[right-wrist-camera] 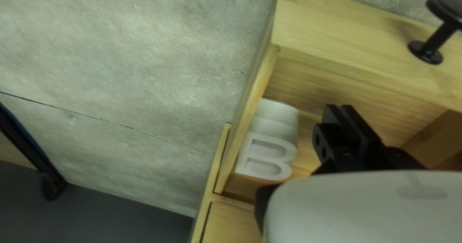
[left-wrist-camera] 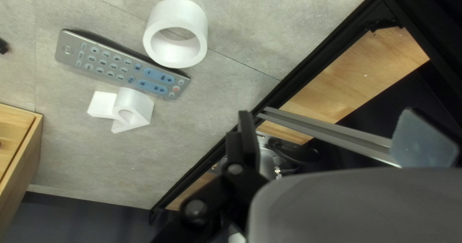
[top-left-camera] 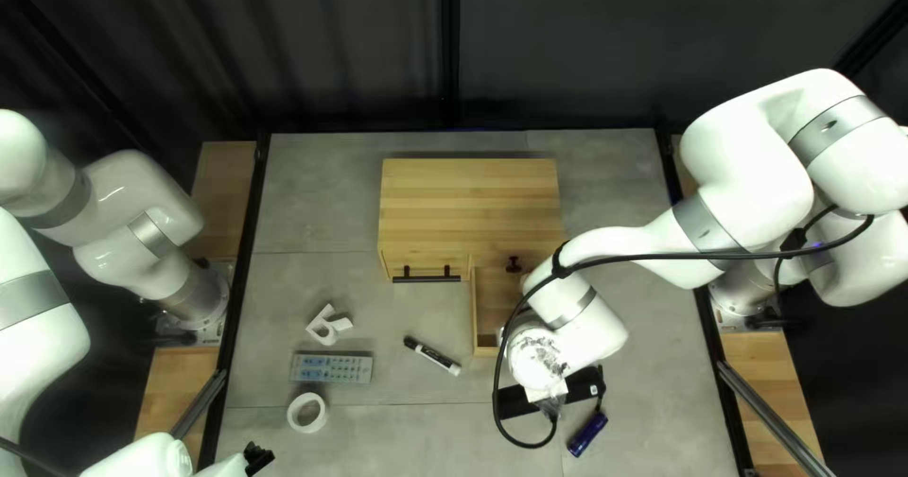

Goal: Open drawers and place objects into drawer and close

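While the right gripper [right-wrist-camera: 341,109] is at its front, wooden cabinet [top-left-camera: 468,203]: seems placed there so that both arms can reach the drawers.
Open drawer [right-wrist-camera: 337,36]: pulled out around or under the right gripper, whose height is uncertain; its knob [right-wrist-camera: 447,8] lies ahead of that gripper. Probably left out for loading; closing should wait.
Closed drawer [top-left-camera: 430,264]: toward the left gripper's side of the open one, behind its bar handle [top-left-camera: 426,277]; contents unseen.
Right gripper: fingers together, nothing between them; likely so kept to fit within the walls.
Left gripper [left-wrist-camera: 335,132]: fingers well apart, nothing clamped; probably ready for a pick.
Black oblong object [top-left-camera: 515,402]: under the right arm, partly hidden; contents, if any, unknown.
Remote [left-wrist-camera: 120,65]: flat, buttons up, ahead of and to one side of the left gripper; an easy grasp across its width, presumably.
White letter B [right-wrist-camera: 264,161]: in the open drawer, beside the right gripper and against or near the side wall.
White ring [left-wrist-camera: 175,55]: just beside the remote, on the left gripper's side in the top left view; its hole could admit one finger.
White letter-shaped block [left-wrist-camera: 132,110]: beyond the remote from the ring.
Marker [top-left-camera: 432,355]: between remote and open drawer.
Blue cylinder [top-left-camera: 587,434]: near the black object.
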Controlling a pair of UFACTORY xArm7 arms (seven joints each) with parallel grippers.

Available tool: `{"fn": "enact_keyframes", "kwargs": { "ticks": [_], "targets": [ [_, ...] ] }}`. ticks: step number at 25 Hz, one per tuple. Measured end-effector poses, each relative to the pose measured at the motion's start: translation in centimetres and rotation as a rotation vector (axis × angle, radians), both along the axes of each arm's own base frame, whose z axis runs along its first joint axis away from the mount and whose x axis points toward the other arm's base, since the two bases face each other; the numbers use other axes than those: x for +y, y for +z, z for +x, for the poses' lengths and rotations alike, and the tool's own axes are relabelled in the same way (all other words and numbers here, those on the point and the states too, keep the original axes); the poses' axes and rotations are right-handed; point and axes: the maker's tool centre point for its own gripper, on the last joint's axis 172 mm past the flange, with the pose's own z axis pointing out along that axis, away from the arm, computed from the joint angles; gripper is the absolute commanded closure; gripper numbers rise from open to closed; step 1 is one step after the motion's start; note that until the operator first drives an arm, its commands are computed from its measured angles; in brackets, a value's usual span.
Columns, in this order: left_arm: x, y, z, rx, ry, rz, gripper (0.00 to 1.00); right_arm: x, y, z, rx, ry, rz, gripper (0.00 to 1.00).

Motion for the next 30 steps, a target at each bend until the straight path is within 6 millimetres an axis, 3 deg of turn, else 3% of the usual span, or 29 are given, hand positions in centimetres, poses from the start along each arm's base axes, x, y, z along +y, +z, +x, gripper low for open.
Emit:
{"fn": "enact_keyframes", "kwargs": {
  "ticks": [9,30],
  "targets": [
    [0.0,0.0,0.0,0.0,0.0,0.0,0.0,0.3,-0.5,0.3,-0.012,-0.064,0.034,0.98],
    [0.0,0.0,0.0,0.0,0.0,0.0,0.0,-2.4,-0.5,-0.2,-0.033,-0.114,0.006,0.98]
  ]
}}
